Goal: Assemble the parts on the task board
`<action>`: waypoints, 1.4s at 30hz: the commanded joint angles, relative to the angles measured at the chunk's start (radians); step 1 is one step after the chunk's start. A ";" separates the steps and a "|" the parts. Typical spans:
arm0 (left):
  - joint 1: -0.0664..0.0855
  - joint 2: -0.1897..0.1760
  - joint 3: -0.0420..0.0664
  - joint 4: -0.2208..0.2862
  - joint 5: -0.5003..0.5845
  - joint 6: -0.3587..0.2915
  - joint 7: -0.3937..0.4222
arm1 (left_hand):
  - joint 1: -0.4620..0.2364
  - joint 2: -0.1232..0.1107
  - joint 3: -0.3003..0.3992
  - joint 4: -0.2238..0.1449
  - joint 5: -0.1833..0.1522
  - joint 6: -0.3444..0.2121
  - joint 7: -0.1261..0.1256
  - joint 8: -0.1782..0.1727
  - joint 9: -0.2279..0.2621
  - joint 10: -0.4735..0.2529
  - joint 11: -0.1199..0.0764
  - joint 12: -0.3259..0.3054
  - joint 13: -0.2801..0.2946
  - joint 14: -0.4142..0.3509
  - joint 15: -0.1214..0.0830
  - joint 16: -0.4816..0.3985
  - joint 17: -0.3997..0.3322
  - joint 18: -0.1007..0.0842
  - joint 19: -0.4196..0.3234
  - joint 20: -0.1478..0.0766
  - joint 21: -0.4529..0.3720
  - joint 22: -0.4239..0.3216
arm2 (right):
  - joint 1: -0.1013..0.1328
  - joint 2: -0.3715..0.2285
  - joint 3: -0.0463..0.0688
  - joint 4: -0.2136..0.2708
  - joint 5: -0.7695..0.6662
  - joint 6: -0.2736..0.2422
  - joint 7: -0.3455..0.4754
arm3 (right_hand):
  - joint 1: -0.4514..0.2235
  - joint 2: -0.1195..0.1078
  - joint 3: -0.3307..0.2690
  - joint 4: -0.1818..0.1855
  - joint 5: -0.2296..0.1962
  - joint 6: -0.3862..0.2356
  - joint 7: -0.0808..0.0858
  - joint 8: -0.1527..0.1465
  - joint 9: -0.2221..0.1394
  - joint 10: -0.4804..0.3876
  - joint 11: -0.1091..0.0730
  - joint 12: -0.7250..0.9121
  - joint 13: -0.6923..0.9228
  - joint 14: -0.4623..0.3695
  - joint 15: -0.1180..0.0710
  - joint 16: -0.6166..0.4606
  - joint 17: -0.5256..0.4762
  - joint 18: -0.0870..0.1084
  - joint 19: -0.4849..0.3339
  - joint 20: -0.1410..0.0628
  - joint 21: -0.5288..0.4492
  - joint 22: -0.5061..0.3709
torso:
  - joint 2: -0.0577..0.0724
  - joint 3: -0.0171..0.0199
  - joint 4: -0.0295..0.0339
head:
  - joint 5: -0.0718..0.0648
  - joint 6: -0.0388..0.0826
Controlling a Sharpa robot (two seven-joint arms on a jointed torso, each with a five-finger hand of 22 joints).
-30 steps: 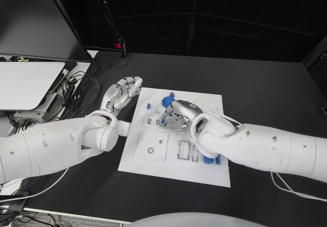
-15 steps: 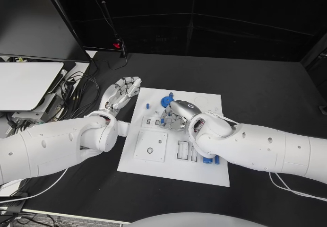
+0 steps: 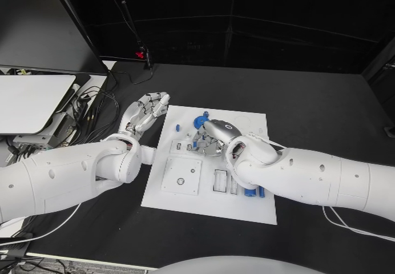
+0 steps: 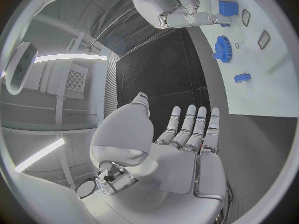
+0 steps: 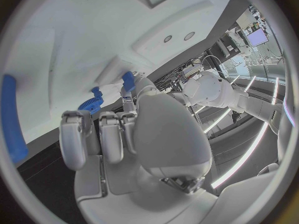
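We see right robot hand curled down over task board beside blue gear; grip contents hidden (cannot tell). Left robot hand flat, fingers apart, empty, beside board over worktop. We advise slow, vertical seating, no twisting.

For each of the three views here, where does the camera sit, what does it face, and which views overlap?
Head view: on the robot's head, looking down on the task board; both arms, left hand and right hand show.
Left wrist view: behind the left hand, facing the board's edge and the blue gear.
Right wrist view: behind the right hand, close over the board.
Shared: all three show the gear.
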 commanded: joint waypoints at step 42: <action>0.002 -0.001 0.001 0.000 -0.006 0.006 0.236 | 0.013 0.003 -0.009 0.000 0.006 0.005 0.160 0.006 -0.002 0.006 0.000 0.007 -0.001 -0.006 0.001 0.007 -0.002 0.007 -0.008 -0.002 0.005 0.002 | -0.001 0.005 0.001 -0.009 -0.008 0.040 0.006 | -0.080 -0.084 -0.101 0.008 0.022 -0.109 0.041 -0.031 -0.006 0.106 0.038 0.003 0.263 0.104 0.035 0.002 0.264 0.009 0.061 0.029 -0.030 0.235 | 0.000 -0.0003 -0.0006 | -0.007 -0.008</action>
